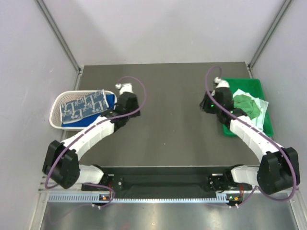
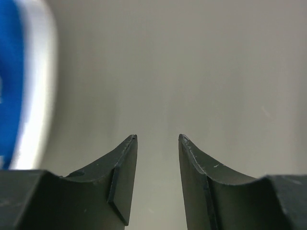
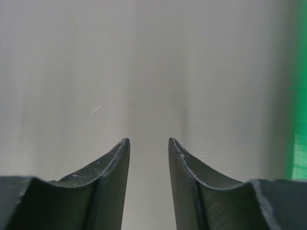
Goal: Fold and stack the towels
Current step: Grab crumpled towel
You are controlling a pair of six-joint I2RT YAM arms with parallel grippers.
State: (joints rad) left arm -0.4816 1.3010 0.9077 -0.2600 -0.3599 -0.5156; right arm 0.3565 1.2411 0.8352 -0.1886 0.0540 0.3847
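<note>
Hovering over the table (image 1: 168,124) with jaws parted and empty, the left gripper (image 2: 158,138) is near the printed towel (image 1: 82,106) and blue towel (image 1: 109,99) in the left basket (image 1: 56,106), and the right gripper (image 3: 148,140) near the green towel (image 1: 247,105) in the right tray (image 1: 249,84), so fetching seems the step in hand, calling for a sideways reach to pinch a cloth edge.

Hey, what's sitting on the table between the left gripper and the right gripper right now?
Nothing: in the top view, the stretch of table between the left gripper and the right gripper is bare.
</note>
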